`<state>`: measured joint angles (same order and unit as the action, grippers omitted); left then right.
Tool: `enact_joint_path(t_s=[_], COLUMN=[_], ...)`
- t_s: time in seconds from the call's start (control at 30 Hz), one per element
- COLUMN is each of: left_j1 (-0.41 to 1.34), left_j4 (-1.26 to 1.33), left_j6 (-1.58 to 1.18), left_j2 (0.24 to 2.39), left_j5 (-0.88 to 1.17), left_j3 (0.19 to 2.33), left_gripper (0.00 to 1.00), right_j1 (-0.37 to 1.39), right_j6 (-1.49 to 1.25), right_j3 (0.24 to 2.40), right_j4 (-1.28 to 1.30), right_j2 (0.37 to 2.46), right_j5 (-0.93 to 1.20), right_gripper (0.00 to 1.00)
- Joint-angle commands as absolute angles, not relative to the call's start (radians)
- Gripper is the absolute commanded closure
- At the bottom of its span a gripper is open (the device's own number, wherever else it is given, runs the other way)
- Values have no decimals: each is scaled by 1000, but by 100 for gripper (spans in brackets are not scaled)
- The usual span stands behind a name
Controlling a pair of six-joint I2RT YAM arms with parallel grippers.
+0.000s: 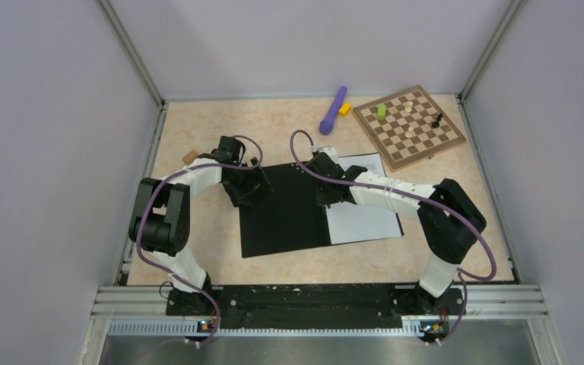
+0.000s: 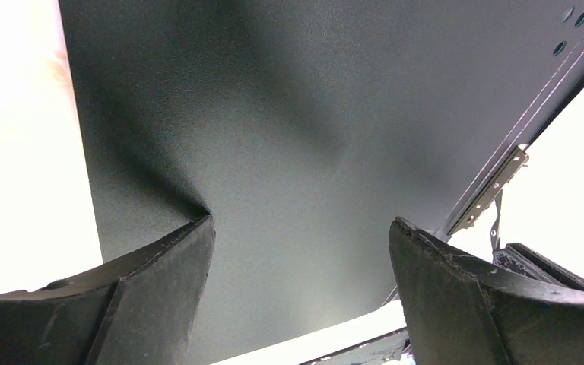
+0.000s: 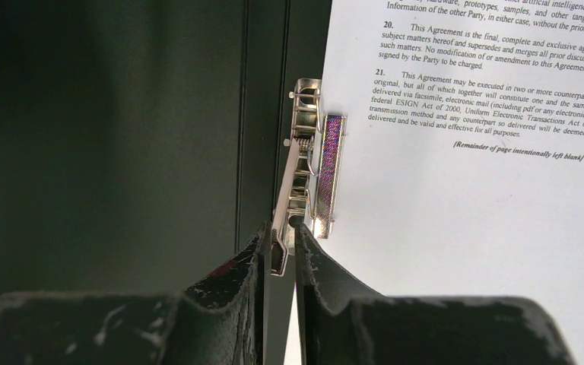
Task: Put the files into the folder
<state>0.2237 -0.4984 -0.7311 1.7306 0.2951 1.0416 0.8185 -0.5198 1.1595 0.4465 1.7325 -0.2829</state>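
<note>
Half the open folder [image 1: 285, 220] shows black from above; files [image 1: 365, 220] lie on its right half, partly under the right arm [image 1: 384, 194]. Left wrist: left gripper [image 2: 300, 228] gapes wide over black. Right wrist: right gripper [image 3: 281, 232], narrow, straddles the clip [image 3: 308, 152] lever; pinch unclear.

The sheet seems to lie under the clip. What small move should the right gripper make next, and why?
Probably open the right gripper wider and lift it off the clip lever. The clip bar already lies on the files in the folder, and the jaws only narrowly flank the lever.
</note>
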Motion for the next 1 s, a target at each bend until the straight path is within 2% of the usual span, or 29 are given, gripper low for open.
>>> enact_joint_path(t_s=[0.0,0.97], left_j1=[241,241], left_j4=[-478,-486], left_j6=[-720,-720], left_j2=[1809,1806], left_j5=[257,252], left_j3=[999,1003], left_gripper=[10,10], right_j1=[833,834], right_j6=[-512,-517], right_j3=[1184,1313], right_j4=[541,556], right_j2=[1709,1785], right_j5=[-262,-261], right_gripper=[83,81])
